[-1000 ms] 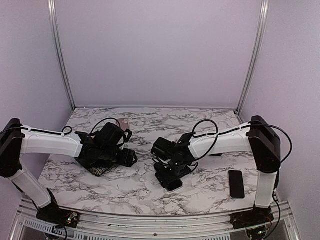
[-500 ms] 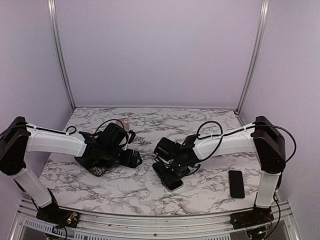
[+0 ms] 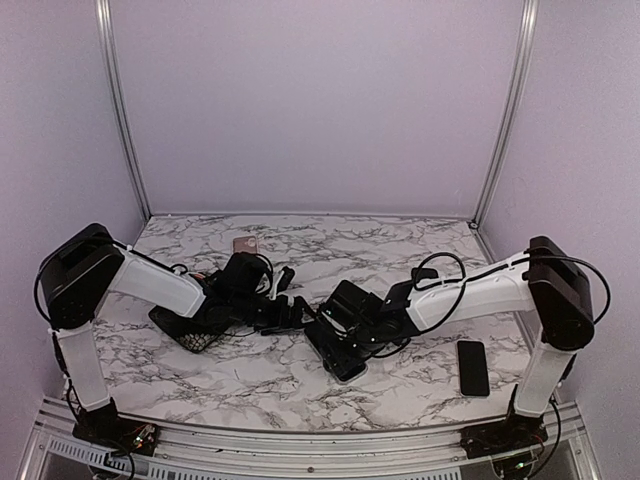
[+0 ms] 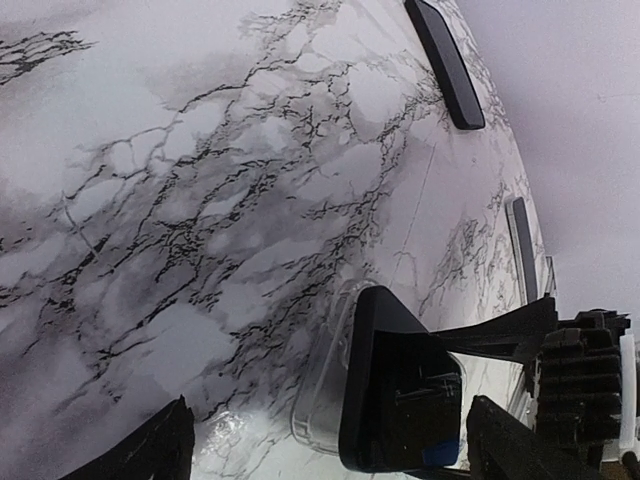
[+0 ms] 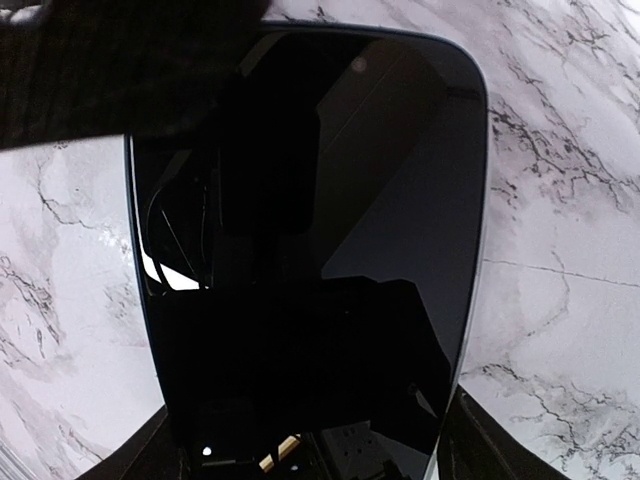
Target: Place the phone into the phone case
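Observation:
The black phone (image 3: 341,357) lies near the table's middle. In the left wrist view the phone (image 4: 400,395) is tilted, its far edge raised over the clear phone case (image 4: 318,400), which shows beside and under it. My right gripper (image 3: 347,340) is closed across the phone's sides. In the right wrist view the phone's glass (image 5: 310,230) fills the frame, with my right gripper (image 5: 315,455) astride it. My left gripper (image 3: 295,312) is open and empty just left of the phone, and its fingers (image 4: 150,450) frame the phone and case.
A second black phone (image 3: 472,367) lies at the right front of the marble table (image 3: 250,370), and it also shows in the left wrist view (image 4: 445,60). A pinkish flat item (image 3: 245,245) lies at the back left. A black mesh object (image 3: 195,338) sits under the left arm.
My left arm has reached right, bringing its open gripper close to the phone. My right arm has kept its gripper at the phone, which stays in place.

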Action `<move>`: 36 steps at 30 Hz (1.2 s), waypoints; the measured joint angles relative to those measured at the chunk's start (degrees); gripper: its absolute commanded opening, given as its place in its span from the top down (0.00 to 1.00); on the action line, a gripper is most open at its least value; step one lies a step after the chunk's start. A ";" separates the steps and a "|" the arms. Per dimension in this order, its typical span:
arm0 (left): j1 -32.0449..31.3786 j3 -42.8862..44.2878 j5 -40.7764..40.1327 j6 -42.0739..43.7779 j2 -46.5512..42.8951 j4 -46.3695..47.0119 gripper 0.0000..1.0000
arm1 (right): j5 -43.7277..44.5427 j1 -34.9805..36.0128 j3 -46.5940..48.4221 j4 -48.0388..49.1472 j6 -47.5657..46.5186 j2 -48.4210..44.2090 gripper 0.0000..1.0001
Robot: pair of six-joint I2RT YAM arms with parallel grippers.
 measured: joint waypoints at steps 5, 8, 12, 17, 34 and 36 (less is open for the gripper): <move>0.00 0.50 3.13 -1.81 0.87 1.97 0.16 | 0.57 0.20 -3.85 4.61 -0.59 -2.64 0.69; -0.07 1.42 5.16 -2.99 3.17 3.32 0.28 | 0.98 0.39 -4.74 6.08 -0.72 -3.13 0.69; -0.39 1.62 7.23 -4.37 4.98 4.79 0.43 | 1.46 0.46 -7.34 9.31 -0.87 -4.94 0.69; -2.19 2.38 8.90 -4.13 5.03 5.64 0.72 | 1.95 0.57 -8.31 12.07 -1.73 -5.49 0.69; -2.99 1.79 11.23 -0.63 1.84 7.78 1.00 | 4.39 0.98 -13.14 16.79 -4.61 -12.83 0.01; -3.65 1.75 9.90 4.20 -0.68 4.37 1.00 | 3.45 0.66 -15.02 17.81 -7.23 -16.87 0.01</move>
